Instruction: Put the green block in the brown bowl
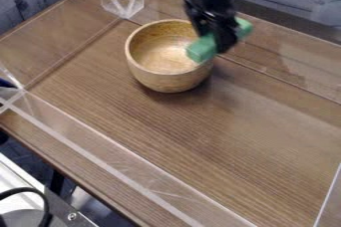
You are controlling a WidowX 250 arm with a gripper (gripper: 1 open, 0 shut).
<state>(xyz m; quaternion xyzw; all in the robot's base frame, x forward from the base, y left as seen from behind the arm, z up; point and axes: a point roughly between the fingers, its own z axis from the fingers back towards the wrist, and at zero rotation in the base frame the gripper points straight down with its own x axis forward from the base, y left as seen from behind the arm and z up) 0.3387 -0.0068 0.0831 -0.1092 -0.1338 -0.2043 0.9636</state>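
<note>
**Block held at the bowl's rim**

The table [200, 141] is a wood-grain surface, walled with clear panels, so nothing slides off. The bowl [167, 57] stands upright on it with its mouth open, ready to receive. The gripper [209, 38] points steeply down over the bowl's right rim, jaws clamped on the block [202, 48]. The block hangs above that rim, not yet inside; a release here looks too close to the edge.

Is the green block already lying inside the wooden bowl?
No, the small green block is held in the black end effector at the round light-brown wooden bowl's right rim.
</note>
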